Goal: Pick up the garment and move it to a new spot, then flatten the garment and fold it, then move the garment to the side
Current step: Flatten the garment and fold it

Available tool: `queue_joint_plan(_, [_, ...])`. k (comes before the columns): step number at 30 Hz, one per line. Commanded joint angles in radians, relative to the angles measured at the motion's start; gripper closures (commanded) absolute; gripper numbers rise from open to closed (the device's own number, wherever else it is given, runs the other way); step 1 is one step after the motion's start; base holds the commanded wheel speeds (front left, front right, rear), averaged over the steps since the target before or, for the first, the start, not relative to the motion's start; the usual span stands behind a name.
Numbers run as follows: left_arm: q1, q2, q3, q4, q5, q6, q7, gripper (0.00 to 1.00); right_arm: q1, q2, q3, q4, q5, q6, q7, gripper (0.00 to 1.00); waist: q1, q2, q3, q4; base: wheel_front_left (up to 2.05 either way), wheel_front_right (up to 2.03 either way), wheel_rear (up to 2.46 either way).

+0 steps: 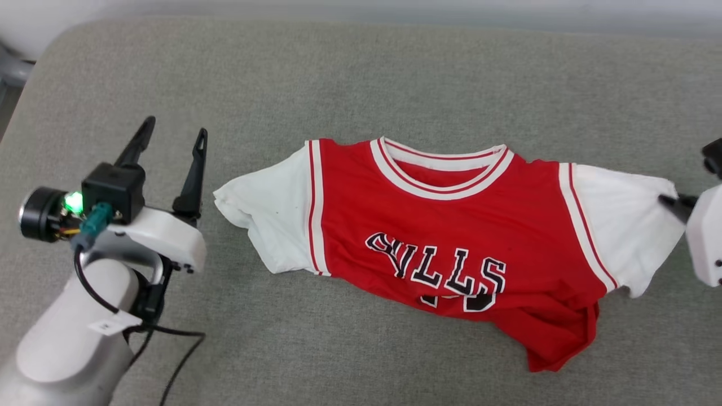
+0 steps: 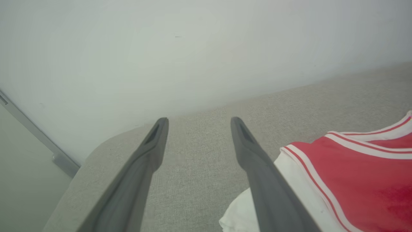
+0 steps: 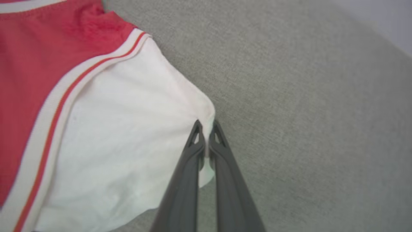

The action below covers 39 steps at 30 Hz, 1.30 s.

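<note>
The garment (image 1: pixel 451 225), a red jersey with white sleeves and black lettering, lies spread on the grey cushion, its lower hem bunched at the right. My right gripper (image 1: pixel 668 201) is shut on the edge of the jersey's right white sleeve (image 3: pixel 128 138); in the right wrist view my right gripper (image 3: pixel 206 129) has its dark fingers pressed together over the cloth. My left gripper (image 1: pixel 172 144) stands open just left of the other white sleeve (image 1: pixel 259 220), apart from it. Between the spread fingers of my left gripper (image 2: pixel 198 124) lies bare cushion, with the sleeve (image 2: pixel 244 209) beside the right finger.
The grey cushion (image 1: pixel 361 84) stretches wide behind and in front of the jersey. A pale wall (image 2: pixel 161 48) rises behind the cushion's rounded far-left corner. A black cable (image 1: pixel 175 361) hangs from my left forearm.
</note>
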<state>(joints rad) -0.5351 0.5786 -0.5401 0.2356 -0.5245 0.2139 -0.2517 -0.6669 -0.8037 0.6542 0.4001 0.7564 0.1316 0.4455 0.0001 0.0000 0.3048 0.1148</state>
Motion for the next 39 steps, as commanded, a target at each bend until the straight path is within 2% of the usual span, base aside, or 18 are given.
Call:
queue_joint_plan(1, [-0.026, 0.016, -0.005, 0.007, 0.002, -0.021, 0.019, 0.00, -0.006, -0.022, -0.002, -0.013, -0.005, -0.002, -0.037, 1.00, -0.0001, 0.0000, -0.027, -0.017, 0.00, 0.00, 0.00])
queue_joint_plan(7, [-0.092, 0.063, -0.022, 0.014, -0.016, -0.094, 0.111, 0.00, 0.047, -0.060, -0.032, -0.052, 0.005, -0.002, -0.095, 1.00, -0.0001, 0.0000, -0.060, -0.047, 0.00, 0.00, 0.00])
queue_joint_plan(12, [-0.155, 0.100, -0.041, 0.024, -0.050, -0.173, 0.229, 0.00, 0.100, -0.070, -0.069, -0.084, -0.007, -0.002, -0.114, 1.00, -0.0001, 0.0000, -0.069, -0.068, 0.00, 0.00, 0.00])
queue_joint_plan(16, [-0.214, 0.120, -0.063, 0.044, -0.099, -0.246, 0.375, 0.00, 0.138, -0.056, -0.098, -0.115, -0.027, -0.002, -0.119, 1.00, -0.0001, 0.0000, -0.068, -0.083, 0.00, 0.00, 0.00])
queue_joint_plan(17, [-0.214, 0.120, -0.063, 0.044, -0.099, -0.246, 0.375, 0.00, 0.138, -0.056, -0.098, -0.115, -0.027, -0.002, -0.119, 1.00, -0.0001, 0.0000, -0.068, -0.083, 0.00, 0.00, 0.00])
queue_joint_plan(18, [-0.230, 0.123, -0.068, 0.050, -0.114, -0.262, 0.417, 0.00, 0.147, -0.051, -0.106, -0.124, -0.032, -0.002, -0.118, 1.00, -0.0001, 0.0000, -0.066, -0.087, 0.00, 0.00, 0.00])
queue_joint_plan(19, [-0.268, 0.131, -0.079, 0.062, -0.143, -0.286, 0.505, 0.00, 0.159, -0.042, -0.122, -0.140, -0.042, -0.002, -0.112, 1.00, -0.0001, 0.0000, -0.059, -0.095, 0.00, 0.00, 0.00])
queue_joint_plan(20, [-0.268, 0.131, -0.079, 0.062, -0.143, -0.286, 0.505, 0.00, 0.159, -0.042, -0.122, -0.140, -0.042, -0.002, -0.112, 1.00, -0.0001, 0.0000, -0.059, -0.095, 0.00, 0.00, 0.00])
queue_joint_plan(21, [-0.282, 0.131, -0.086, 0.071, -0.161, -0.295, 0.553, 0.00, 0.164, -0.037, -0.129, -0.149, -0.048, -0.002, -0.108, 1.00, -0.0001, 0.0000, -0.056, -0.099, 0.00, 0.00, 0.00])
queue_joint_plan(22, [-0.309, 0.130, -0.100, 0.085, -0.198, -0.309, 0.651, 0.00, 0.171, -0.025, -0.143, -0.164, -0.062, -0.002, -0.100, 1.00, -0.0001, 0.0000, -0.048, -0.105, 0.00, 0.00, 0.00])
queue_joint_plan(23, [-0.309, 0.130, -0.100, 0.085, -0.198, -0.309, 0.651, 0.00, 0.171, -0.025, -0.143, -0.164, -0.062, -0.002, -0.100, 1.00, -0.0001, 0.0000, -0.048, -0.105, 0.00, 0.00, 0.00])
queue_joint_plan(26, [-0.352, 0.140, -0.127, 0.101, -0.238, -0.322, 0.785, 0.00, 0.173, -0.012, -0.158, -0.188, -0.077, -0.002, -0.087, 1.00, -0.0001, 0.0000, -0.032, -0.116, 0.00, 0.00, 0.00])
queue_joint_plan(28, [-0.383, 0.134, -0.152, 0.133, -0.293, -0.331, 0.912, 0.00, 0.172, 0.000, -0.175, -0.219, -0.092, -0.002, -0.070, 1.00, -0.0001, 0.0000, -0.007, -0.130, 0.00, 0.00, 0.00])
queue_joint_plan(30, [-0.400, 0.127, -0.168, 0.161, -0.317, -0.335, 0.975, 0.00, 0.164, 0.007, -0.183, -0.238, -0.100, -0.002, -0.059, 1.00, -0.0001, 0.0000, 0.016, -0.141, 0.00, 0.00, 0.00])
queue_joint_plan(39, [-0.418, 0.105, -0.216, 0.235, -0.347, -0.341, 1.037, 0.00, 0.132, 0.024, -0.194, -0.272, -0.113, -0.002, -0.031, 1.00, -0.0001, 0.0000, 0.076, -0.164, 0.00, 0.00, 0.00])
